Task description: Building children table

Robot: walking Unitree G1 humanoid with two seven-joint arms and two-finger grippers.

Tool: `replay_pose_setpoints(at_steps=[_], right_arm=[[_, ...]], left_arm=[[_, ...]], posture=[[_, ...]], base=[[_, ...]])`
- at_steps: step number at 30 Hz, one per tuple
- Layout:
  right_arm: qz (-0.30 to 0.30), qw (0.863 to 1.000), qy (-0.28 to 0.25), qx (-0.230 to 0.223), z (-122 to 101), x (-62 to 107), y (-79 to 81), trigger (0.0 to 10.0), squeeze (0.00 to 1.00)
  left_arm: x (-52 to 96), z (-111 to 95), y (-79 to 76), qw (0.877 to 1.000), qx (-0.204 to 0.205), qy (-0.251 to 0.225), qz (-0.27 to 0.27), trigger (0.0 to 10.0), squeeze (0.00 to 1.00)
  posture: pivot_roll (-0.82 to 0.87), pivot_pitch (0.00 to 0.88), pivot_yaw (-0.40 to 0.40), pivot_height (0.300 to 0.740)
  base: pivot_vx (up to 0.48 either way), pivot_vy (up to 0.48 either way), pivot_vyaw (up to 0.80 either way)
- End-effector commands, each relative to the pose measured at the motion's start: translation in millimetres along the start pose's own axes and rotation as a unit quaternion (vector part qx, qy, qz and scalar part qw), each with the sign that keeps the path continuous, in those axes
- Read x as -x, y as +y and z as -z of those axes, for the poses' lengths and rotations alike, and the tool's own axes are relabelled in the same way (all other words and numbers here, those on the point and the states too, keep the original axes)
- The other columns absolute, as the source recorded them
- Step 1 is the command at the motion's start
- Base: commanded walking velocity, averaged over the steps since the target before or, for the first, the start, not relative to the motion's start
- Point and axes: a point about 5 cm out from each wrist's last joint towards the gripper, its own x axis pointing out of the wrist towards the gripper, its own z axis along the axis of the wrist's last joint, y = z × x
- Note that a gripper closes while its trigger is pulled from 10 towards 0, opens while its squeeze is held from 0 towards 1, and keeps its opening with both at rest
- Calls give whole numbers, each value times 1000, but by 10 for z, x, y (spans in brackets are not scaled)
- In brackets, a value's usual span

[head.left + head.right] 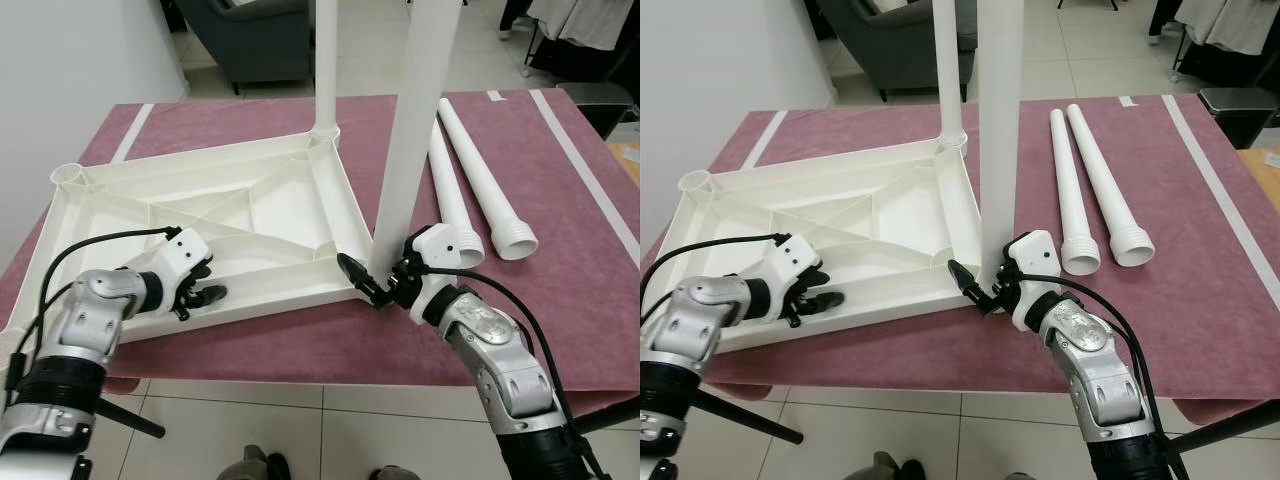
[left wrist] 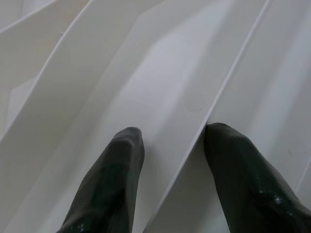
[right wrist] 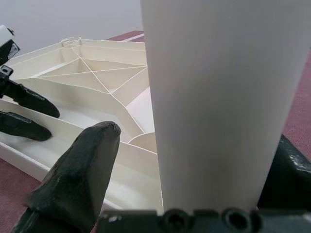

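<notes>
Your right gripper (image 1: 380, 283) stands open around the upright leg (image 1: 410, 150) at the tabletop's (image 1: 250, 215) near corner socket; your left gripper (image 1: 200, 285), fingers parted, straddles a rib. Tilt the leg and you risk it jamming or the tabletop sliding

An upturned white tabletop (image 1: 840, 215) lies on the maroon surface (image 1: 1200, 270), with one leg (image 1: 948, 75) upright at its far corner. The right claw (image 1: 985, 285) stands open around a second upright leg (image 1: 1000, 130) at the near corner, while the left claw (image 1: 815, 295) rests on the tabletop's near edge. Two loose legs (image 1: 1090, 185) lie side by side to the right.
</notes>
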Motion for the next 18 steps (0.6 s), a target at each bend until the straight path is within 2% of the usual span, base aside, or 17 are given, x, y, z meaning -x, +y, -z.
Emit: replay_pose_setpoints(at_steps=[1, 3, 4, 6, 8, 14, 18], right_arm=[[-23, 1000, -5, -5, -22, -6, 76, 10000, 0], [-32, 999, -3, -3, -37, 43, 96, 10000, 0], [-32, 999, -3, -3, -37, 43, 96, 10000, 0], [-58, 998, 6, 0, -54, 147, 140, 10000, 0], [-75, 997, 12, 4, -65, 206, 167, 10000, 0], [-97, 995, 21, 12, -86, 291, 197, 10000, 0], [-103, 994, 32, 23, -106, 369, 179, 10000, 0]], left_arm=[[-24, 59, 101, 993, 0, 15, -116, 10000, 0], [-136, -3, 117, 992, -9, 10, -128, 10000, 0], [-136, -3, 117, 992, -9, 10, -128, 10000, 0], [-308, -191, 133, 990, -22, -10, -140, 10000, 0], [-401, -331, 117, 990, -27, -28, -136, 10000, 0], [-506, -502, 82, 990, -39, -49, -125, 10000, 0], [-601, -717, 4, 991, -54, -81, -96, 10000, 0]], posture=[[-80, 109, 136, 740], [-93, 112, 136, 740], [-93, 112, 136, 740], [-103, 116, 137, 740], [-108, 117, 139, 740], [-117, 120, 141, 740], [-127, 122, 146, 740]], base=[[0, 0, 0], [0, 0, 0], [0, 0, 0], [0, 0, 0], [0, 0, 0], [0, 0, 0], [0, 0, 0]])
